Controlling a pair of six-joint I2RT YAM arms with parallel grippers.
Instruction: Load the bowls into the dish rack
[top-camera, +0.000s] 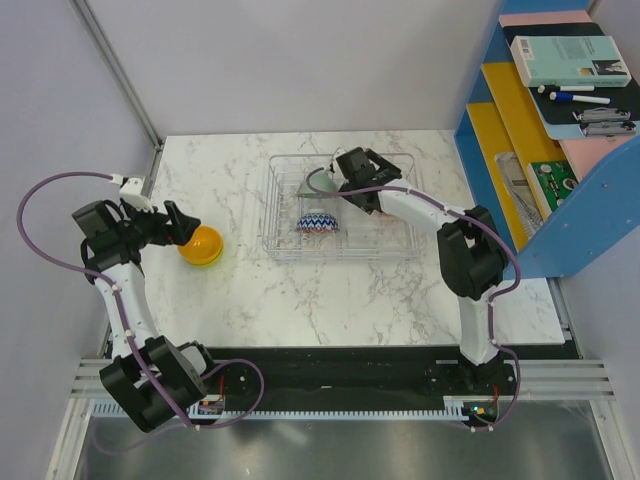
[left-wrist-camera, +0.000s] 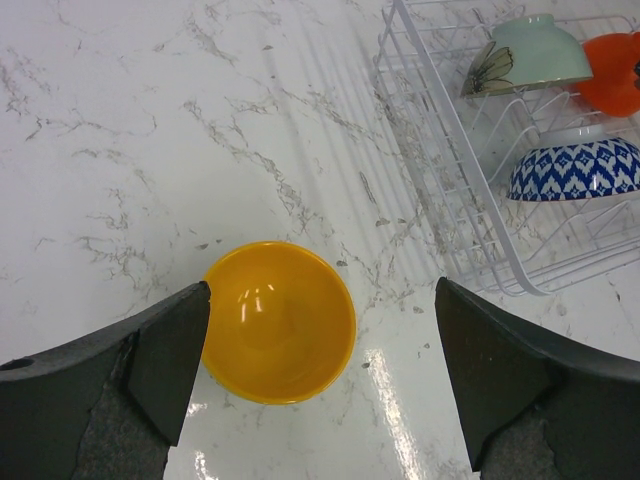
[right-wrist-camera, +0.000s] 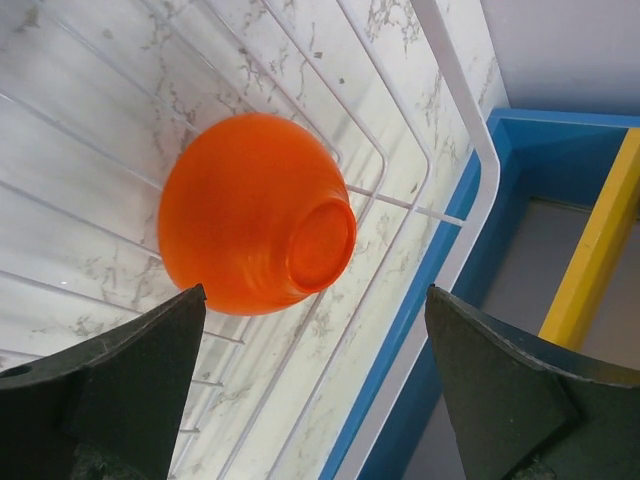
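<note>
An orange-yellow bowl (top-camera: 201, 246) stands upright on the marble table, left of the clear dish rack (top-camera: 283, 240). My left gripper (top-camera: 180, 230) is open beside it. In the left wrist view the bowl (left-wrist-camera: 278, 320) lies by the left finger (left-wrist-camera: 170, 350), and the gripper (left-wrist-camera: 320, 375) holds nothing. The zigzag bowl (top-camera: 318, 222), a pale grey-green bowl (left-wrist-camera: 530, 55) and a red-orange bowl (left-wrist-camera: 612, 72) sit in the rack (left-wrist-camera: 440, 190). My right gripper (top-camera: 362, 160) is open over the rack's far side, just off the tipped red-orange bowl (right-wrist-camera: 255, 215). The lime green bowl is out of view.
A blue shelf unit (top-camera: 520, 200) with books and pens stands right of the rack, close to its rim (right-wrist-camera: 470, 130). The shelf's blue edge (right-wrist-camera: 440, 290) shows past the right gripper (right-wrist-camera: 315, 385). Grey walls close the left and back.
</note>
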